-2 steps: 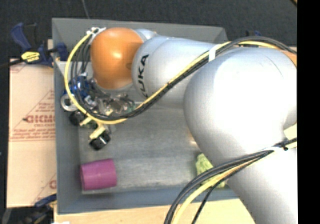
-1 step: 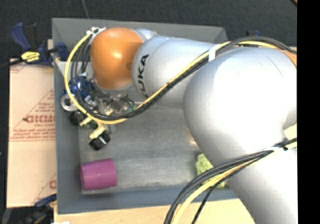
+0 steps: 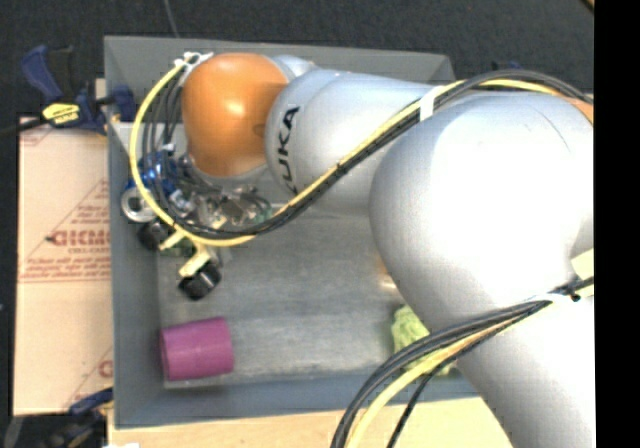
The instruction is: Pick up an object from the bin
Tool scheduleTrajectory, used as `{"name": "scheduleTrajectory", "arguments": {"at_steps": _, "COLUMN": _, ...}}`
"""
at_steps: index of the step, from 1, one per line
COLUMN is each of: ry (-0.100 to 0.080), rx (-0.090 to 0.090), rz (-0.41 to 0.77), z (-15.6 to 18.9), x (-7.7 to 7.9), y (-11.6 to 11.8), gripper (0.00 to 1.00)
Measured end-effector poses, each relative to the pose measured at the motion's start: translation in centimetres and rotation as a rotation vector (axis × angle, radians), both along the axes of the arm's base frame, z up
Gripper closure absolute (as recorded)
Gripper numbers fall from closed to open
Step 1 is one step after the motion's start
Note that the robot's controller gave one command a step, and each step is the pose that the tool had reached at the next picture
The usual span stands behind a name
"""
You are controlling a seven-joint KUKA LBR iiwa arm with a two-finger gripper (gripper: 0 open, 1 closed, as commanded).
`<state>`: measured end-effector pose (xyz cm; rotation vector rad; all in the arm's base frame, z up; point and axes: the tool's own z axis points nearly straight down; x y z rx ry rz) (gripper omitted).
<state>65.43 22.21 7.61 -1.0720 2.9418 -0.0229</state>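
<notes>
1. the pincer (image 3: 178, 256) hangs at the left side of the grey bin (image 3: 300, 316), under the orange cover (image 3: 228, 114); i can't tell if it's wide or narrow.
2. a magenta cylinder (image 3: 197, 349) lies on its side at the lower left of the frame, just below the pincer and apart from it.
3. a pale green lump (image 3: 405, 328) sits lower middle, partly behind the arm (image 3: 480, 196).

Black "KUKA" lettering (image 3: 286, 148) on white arm (image 3: 470, 206)

Grey bin (image 3: 300, 286); magenta cylinder (image 3: 197, 349); pale green scrap (image 3: 405, 328); orange wrist cover (image 3: 232, 114); silver-white arm (image 3: 480, 196); yellow cable (image 3: 350, 161).
</notes>
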Motion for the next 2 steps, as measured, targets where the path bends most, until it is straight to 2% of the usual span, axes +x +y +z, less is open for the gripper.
{"name": "scheduleTrajectory", "arguments": {"at_steps": 1, "ry": 0.004, "rx": -0.001, "rz": -0.001, "z": 1.4, "x": -0.1, "y": 0.0, "gripper": 1.00}}
{"name": "scheduleTrajectory", "arguments": {"at_steps": 2, "ry": 0.010, "rx": -0.003, "rz": -0.001, "z": 4.4, "x": -0.3, "y": -0.1, "gripper": 1.00}}
